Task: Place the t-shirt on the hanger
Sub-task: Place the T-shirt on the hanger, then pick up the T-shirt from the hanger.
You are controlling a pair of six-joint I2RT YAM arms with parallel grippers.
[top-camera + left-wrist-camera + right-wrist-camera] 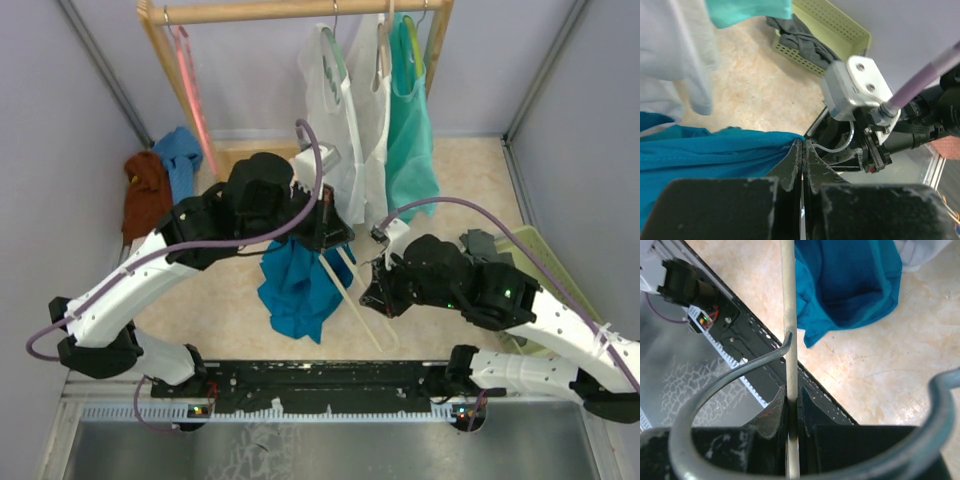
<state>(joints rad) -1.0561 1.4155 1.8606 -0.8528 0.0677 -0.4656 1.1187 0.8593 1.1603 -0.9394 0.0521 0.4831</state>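
Note:
The deep teal-blue t-shirt hangs bunched from my left gripper, above the floor in mid-scene. In the left wrist view the left gripper is shut on the edge of the t-shirt. My right gripper is shut on the thin cream hanger, which slants just to the right of the shirt. In the right wrist view the right gripper clamps the hanger's bar. The silver wire hook curves close to the camera, and the t-shirt hangs beyond.
A wooden rack at the back holds white garments, a mint tank top and a pink hanger. Brown and light blue cloths lie back left. A green basket with dark clothes stands on the right.

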